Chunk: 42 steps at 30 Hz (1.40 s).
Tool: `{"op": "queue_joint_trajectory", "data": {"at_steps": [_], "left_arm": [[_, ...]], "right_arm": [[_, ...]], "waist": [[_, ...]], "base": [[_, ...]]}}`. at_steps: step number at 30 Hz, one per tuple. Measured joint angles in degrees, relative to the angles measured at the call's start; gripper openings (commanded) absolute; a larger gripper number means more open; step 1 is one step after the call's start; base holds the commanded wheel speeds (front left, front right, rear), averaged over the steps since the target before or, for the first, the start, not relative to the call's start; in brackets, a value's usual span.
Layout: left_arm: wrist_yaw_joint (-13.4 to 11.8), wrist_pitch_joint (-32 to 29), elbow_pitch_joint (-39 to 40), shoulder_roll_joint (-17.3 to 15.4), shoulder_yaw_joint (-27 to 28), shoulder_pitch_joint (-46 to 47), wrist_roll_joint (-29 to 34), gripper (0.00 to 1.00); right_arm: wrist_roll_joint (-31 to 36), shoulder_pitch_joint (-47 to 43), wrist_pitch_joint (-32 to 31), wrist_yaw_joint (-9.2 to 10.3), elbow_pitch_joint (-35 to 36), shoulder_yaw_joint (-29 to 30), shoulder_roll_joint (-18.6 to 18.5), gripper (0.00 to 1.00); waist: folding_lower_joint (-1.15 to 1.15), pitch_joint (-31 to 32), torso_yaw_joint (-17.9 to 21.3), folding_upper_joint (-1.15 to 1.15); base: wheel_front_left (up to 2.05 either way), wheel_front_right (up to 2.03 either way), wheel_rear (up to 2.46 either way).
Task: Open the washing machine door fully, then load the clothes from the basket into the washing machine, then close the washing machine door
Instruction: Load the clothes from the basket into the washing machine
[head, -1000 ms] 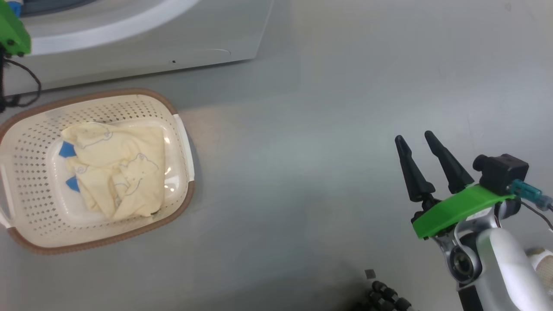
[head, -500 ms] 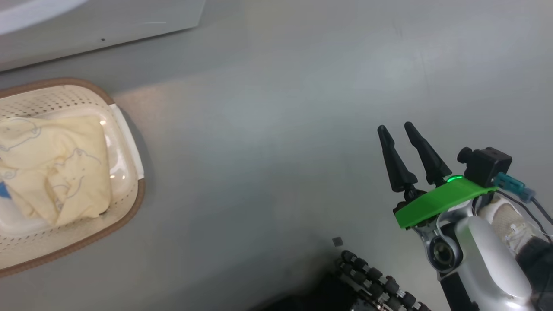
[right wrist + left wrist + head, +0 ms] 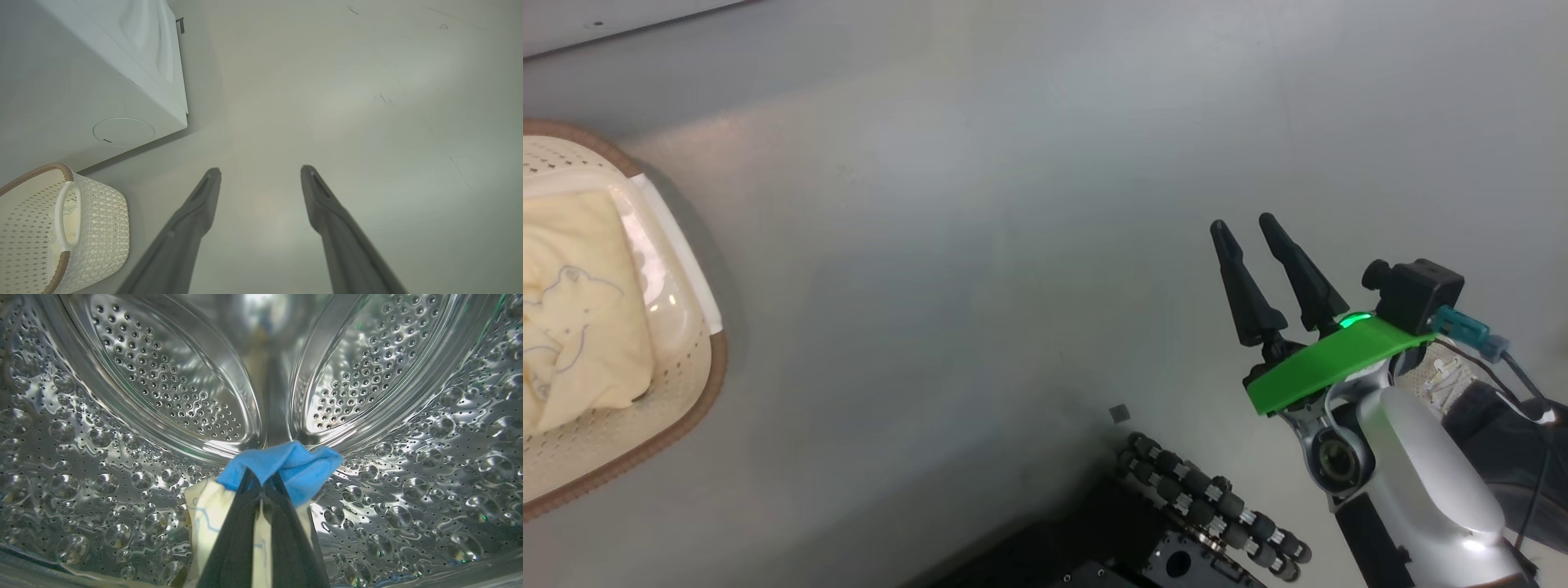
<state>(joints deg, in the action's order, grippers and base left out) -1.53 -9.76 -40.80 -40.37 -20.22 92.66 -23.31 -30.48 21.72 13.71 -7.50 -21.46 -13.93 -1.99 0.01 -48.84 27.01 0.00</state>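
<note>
In the left wrist view my left gripper (image 3: 261, 486) is shut on a cream-yellow garment with a bright blue cuff (image 3: 286, 467), held inside the washing machine's perforated steel drum (image 3: 163, 396). The basket (image 3: 678, 245) lies at the left edge of the head view with more pale clothes (image 3: 572, 310) in it. It also shows at lower left of the right wrist view as the basket (image 3: 102, 220), beside the washing machine's white lower corner (image 3: 135, 94). My right gripper (image 3: 1245, 229) hangs open over bare floor at lower right, nothing between its fingers (image 3: 204, 196). The door is out of view.
Grey floor (image 3: 1013, 204) spreads between the basket and my right arm. My black wheeled base (image 3: 1192, 506) sits at the bottom of the head view. A person's pale shoe (image 3: 1441, 380) shows behind the right wrist at the right edge.
The head camera has swung right, so the basket and washer slid toward the left edge. My right gripper stays open and holds much the same pose.
</note>
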Motion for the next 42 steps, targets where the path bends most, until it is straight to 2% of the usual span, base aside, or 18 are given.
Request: {"op": "queue_joint_trajectory", "data": {"at_steps": [3, 4, 5, 6, 12, 22, 33, 36, 42], "left_arm": [[0.04, 3.25, -0.41, -0.02, 0.6, 0.12, -0.33, 0.0], [-0.03, 4.11, -0.96, 0.08, 1.04, 0.14, -0.55, 0.12], [-0.1, 4.91, -1.57, 0.09, 1.35, 0.2, -0.62, 0.75], [-0.08, 5.27, -2.21, 0.09, 1.4, 0.36, -0.69, 1.0], [-0.11, 5.83, -6.03, 0.7, 1.48, 0.62, -1.57, 1.0], [-1.4, 8.5, -8.66, 6.16, 1.52, -7.01, -4.87, 1.0], [-4.5, 18.44, -8.25, 13.65, 3.35, -22.86, -9.54, 1.0], [-5.47, 21.08, -6.33, 16.7, 3.2, -28.75, -10.21, 1.0], [-7.56, 23.24, -1.23, 19.18, 2.89, -38.32, -10.31, 1.0]], "right_arm": [[-0.3, 0.18, 0.21, 0.0, -0.63, -0.59, 0.0, 1.0], [-0.36, 0.46, 0.25, 0.0, -0.74, -0.85, 0.0, 1.0], [-0.36, 0.91, 0.26, 0.0, -0.88, -0.93, 0.0, 1.0], [-0.36, 1.4, 0.41, 0.0, -0.98, -0.92, 0.0, 1.0], [-0.32, 2.36, 0.49, 0.0, -1.75, -0.46, 0.0, 1.0], [2.53, 2.11, 0.42, 0.0, -1.83, 2.91, -0.01, 1.0], [6.93, -2.06, -2.96, 0.0, 0.64, 8.35, -0.03, 1.0], [8.45, -4.34, -4.43, 0.0, 2.7, 11.12, -0.03, 1.0], [9.02, -8.38, -7.06, 0.0, 5.28, 13.68, -0.03, 1.0]], "waist": [[0.0, -0.75, 0.04, 0.0], [0.0, -0.87, 0.05, 0.0], [0.0, -0.92, 0.03, 0.0], [0.0, -0.91, -0.09, 0.0], [-0.01, -0.15, -1.39, 0.0], [-0.01, 3.12, -5.08, 0.0], [-0.01, 10.41, -9.43, 0.0], [-0.01, 13.58, -11.12, 0.01], [-0.01, 18.23, -13.42, 0.01]], "base": [[0.0, 0.0, 0.0], [0.0, 0.0, 0.0], [0.0, 0.0, 0.0], [0.0, 0.0, 0.0], [0.0, 0.0, 0.0], [0.0, 0.0, 0.0], [0.0, 0.0, 0.0], [0.0, 0.0, 0.0], [0.0, 0.0, 0.0]]}}
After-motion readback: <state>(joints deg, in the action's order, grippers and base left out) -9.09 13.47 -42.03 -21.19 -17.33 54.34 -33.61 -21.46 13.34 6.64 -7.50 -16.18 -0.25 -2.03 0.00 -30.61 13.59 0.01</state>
